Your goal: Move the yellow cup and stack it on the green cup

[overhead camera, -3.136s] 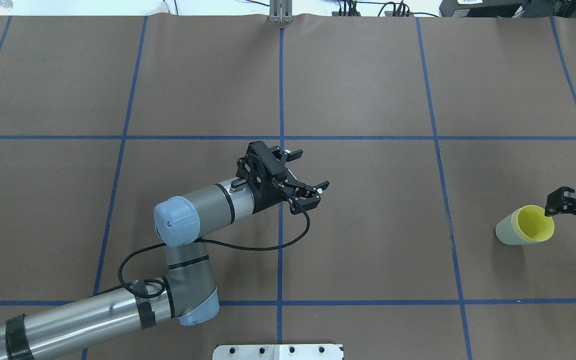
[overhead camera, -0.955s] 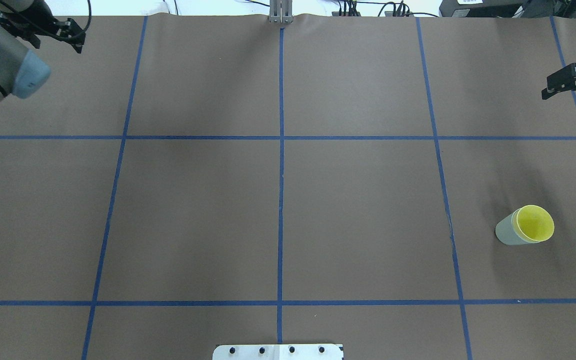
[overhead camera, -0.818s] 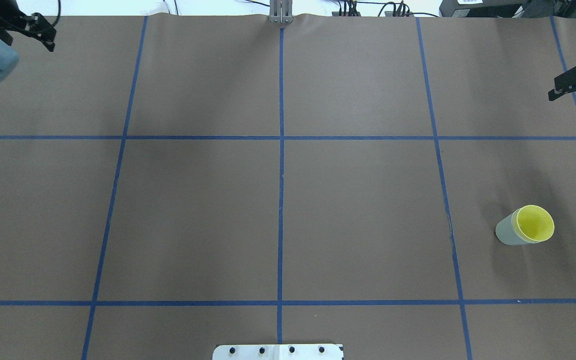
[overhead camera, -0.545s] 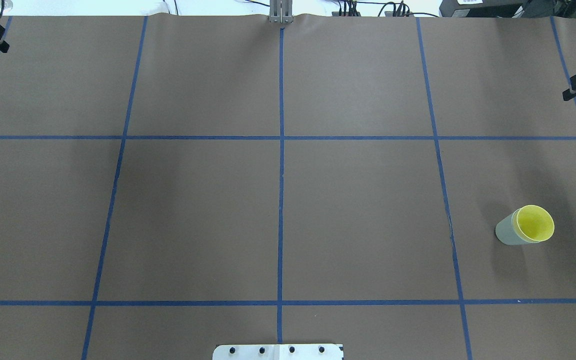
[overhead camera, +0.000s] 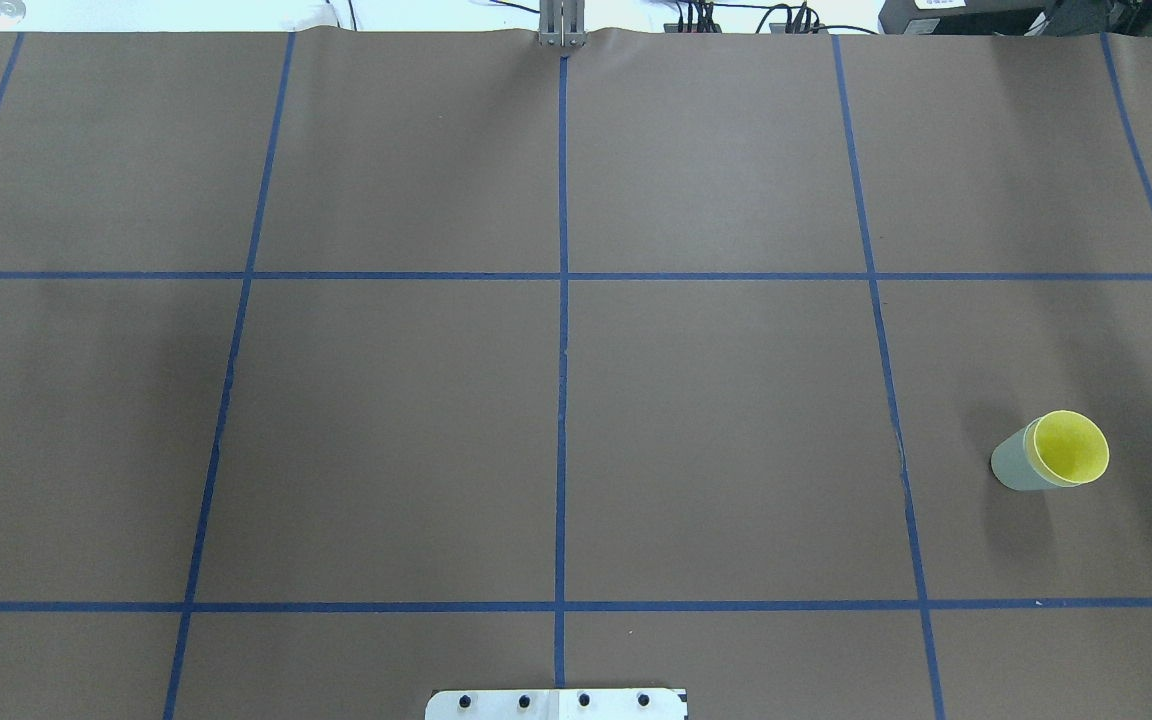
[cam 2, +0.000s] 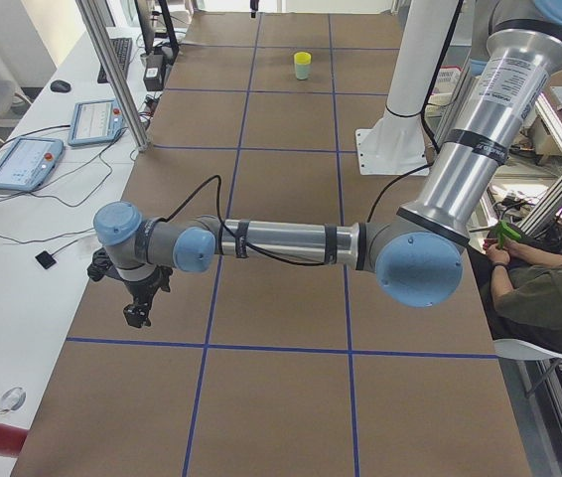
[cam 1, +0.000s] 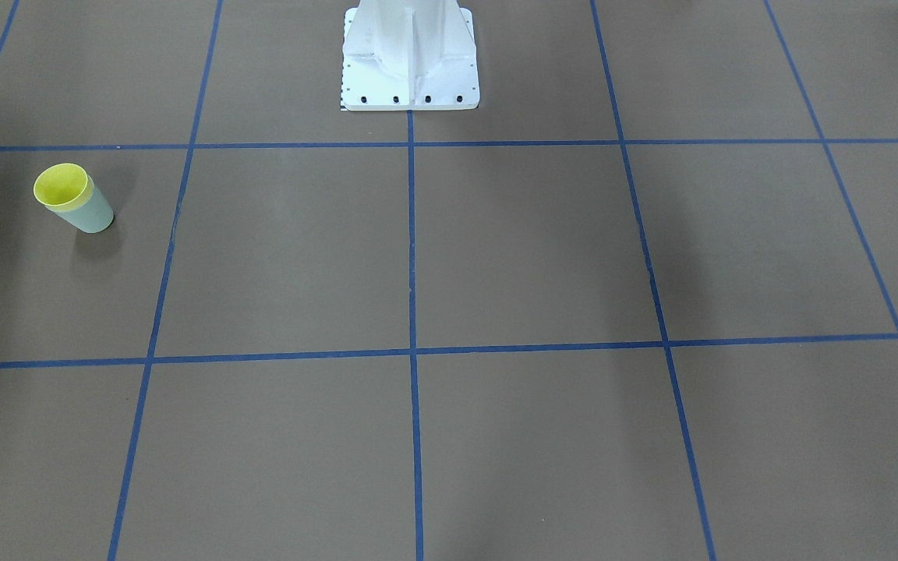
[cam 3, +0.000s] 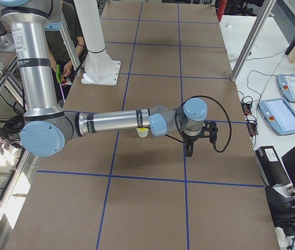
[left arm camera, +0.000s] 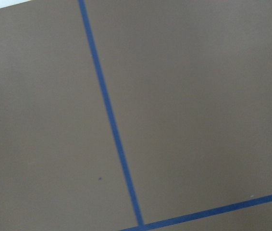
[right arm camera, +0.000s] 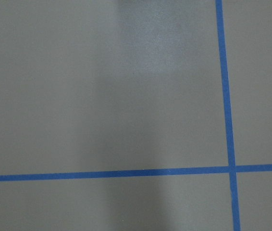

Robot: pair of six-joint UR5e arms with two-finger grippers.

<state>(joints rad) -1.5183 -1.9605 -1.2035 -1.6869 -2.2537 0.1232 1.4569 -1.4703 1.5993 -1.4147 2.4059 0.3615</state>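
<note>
The yellow cup [overhead camera: 1071, 448] is seated in the green cup [overhead camera: 1011, 468], so stacking is judged done. The left gripper [cam 2: 138, 310] and right gripper [cam 3: 189, 150] are held clear; both are open.

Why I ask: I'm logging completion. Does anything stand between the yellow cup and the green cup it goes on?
Nothing visible does: the yellow cup already sits nested inside the green cup.

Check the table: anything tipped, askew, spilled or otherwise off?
Nothing stands out. The yellow cup sits nested inside the green cup, and the pair stands upright on the table on the robot's right side. Nothing is spilled or damaged, and nothing touches the cups.
</note>
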